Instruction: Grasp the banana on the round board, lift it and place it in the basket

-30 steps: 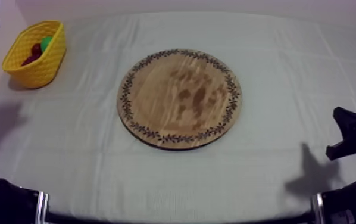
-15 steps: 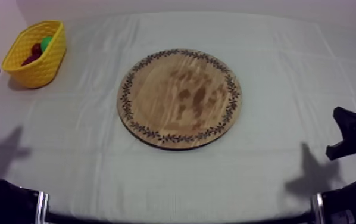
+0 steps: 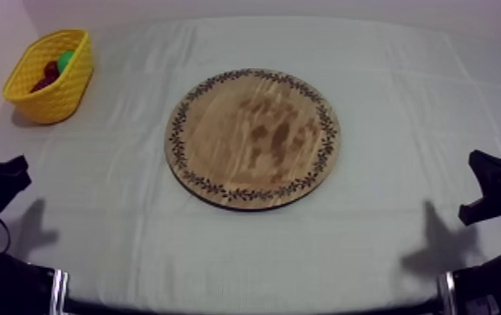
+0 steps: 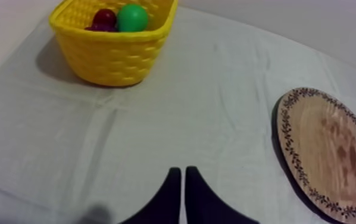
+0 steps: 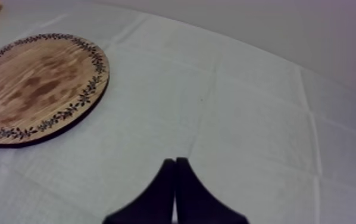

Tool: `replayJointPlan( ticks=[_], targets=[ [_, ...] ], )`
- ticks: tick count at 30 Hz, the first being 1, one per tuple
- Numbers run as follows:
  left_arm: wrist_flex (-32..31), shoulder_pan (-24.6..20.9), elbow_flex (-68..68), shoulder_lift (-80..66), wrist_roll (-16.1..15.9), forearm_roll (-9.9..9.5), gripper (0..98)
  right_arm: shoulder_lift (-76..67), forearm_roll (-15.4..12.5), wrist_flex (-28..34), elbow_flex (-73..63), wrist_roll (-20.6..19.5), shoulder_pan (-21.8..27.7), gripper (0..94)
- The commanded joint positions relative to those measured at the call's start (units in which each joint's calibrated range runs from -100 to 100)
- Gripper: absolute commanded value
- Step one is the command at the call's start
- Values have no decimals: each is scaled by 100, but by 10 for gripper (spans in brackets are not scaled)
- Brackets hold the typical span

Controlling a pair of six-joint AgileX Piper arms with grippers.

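Note:
The round wooden board (image 3: 252, 137) lies in the middle of the cloth, and nothing rests on its wooden face. The yellow basket (image 3: 51, 75) stands at the far left corner and holds a small red fruit (image 4: 105, 16) and a round green fruit (image 4: 133, 18). My left gripper (image 3: 9, 178) sits low at the left side, well short of the basket. In the left wrist view its fingers (image 4: 183, 182) lie together as a narrow wedge, shut on nothing. My right gripper (image 3: 480, 186) rests low at the right edge, shut on nothing, its wedge (image 5: 175, 170) pointing past the board (image 5: 37, 86).
Grey-white cloth with fold lines covers the table (image 3: 405, 92). Between the basket (image 4: 115, 50) and the board (image 4: 329, 152) runs a wide strip of cloth. Black arm parts sit at both lower corners of the top view.
My left gripper has come down from beside the basket at the upper left to a low spot at the left edge. The right arm, board and basket have stayed put.

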Motion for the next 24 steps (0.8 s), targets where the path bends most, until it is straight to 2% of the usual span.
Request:
replayJointPlan(
  ticks=[1, 9, 15, 17, 24],
  targets=[
    [-70, -5, 110, -222, 14, -51, 1, 3, 0, 1, -3, 0, 1, 2],
    [-517, 15, 400, -743, 45, -93, 1, 3, 0, 1, -3, 0, 1, 2],
    [-975, 27, 564, -1017, 817, -160, 1, 3, 0, 1, -3, 0, 1, 2],
    [-1088, 27, 600, -1046, 927, -176, 1, 3, 0, 1, -3, 0, 1, 2],
    [-1188, 28, 641, -1071, 579, -192, 1, 3, 0, 1, -3, 0, 1, 2]
  ],
)
